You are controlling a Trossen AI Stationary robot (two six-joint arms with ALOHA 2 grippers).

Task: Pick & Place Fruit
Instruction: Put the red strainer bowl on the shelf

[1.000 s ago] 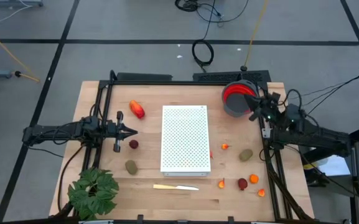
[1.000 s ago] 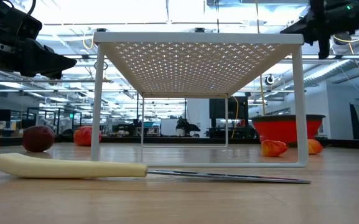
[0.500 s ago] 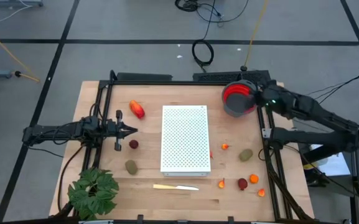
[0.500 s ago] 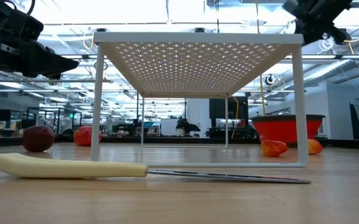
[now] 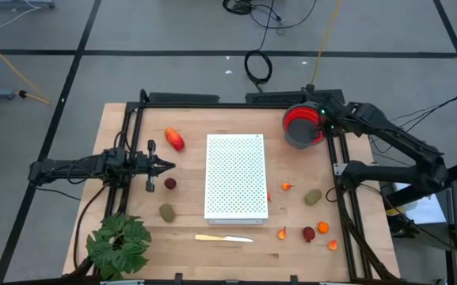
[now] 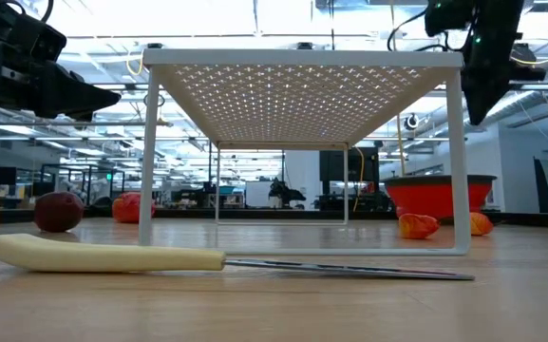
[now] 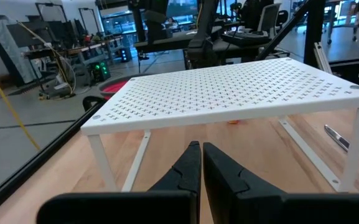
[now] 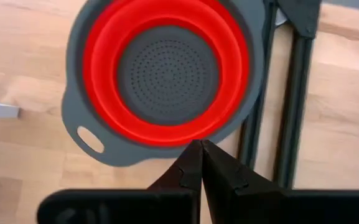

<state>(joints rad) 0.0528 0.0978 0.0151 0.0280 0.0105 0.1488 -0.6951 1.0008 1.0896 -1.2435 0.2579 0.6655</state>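
Since the earlier frames the right arm has been swinging toward the far-right corner, and the right end effector [image 8: 201,149] is now hanging above the near rim of the red colander [image 5: 302,124], its 2 fingers clenched together on nothing; the colander is holding no fruit. The left end effector [image 7: 201,152] is waiting at the left of the surface [image 5: 228,245], likewise pinched closed and empty, aiming at the white perforated rack [image 5: 235,176] in the middle.

All the fruit is lying on the surface. Counting from above: 1 red-orange oblong [image 5: 174,139] at far left, 2 olive-brown ovals [image 5: 167,211] (1 near left, 1 at right), 2 dark red balls [image 5: 170,184] (1 beside the left end effector, 1 near right), and about 5 tiny orange bits [image 5: 287,187] scattered right of the rack. 1 pale knife [image 5: 222,237] and 1 leafy plant [image 5: 119,244] are lying along the near edge.

The pieces are probably light, rigid, smooth toys: the balls are likely to roll, so gripping across the widest middle seems wisest, and the oblong across its short axis.
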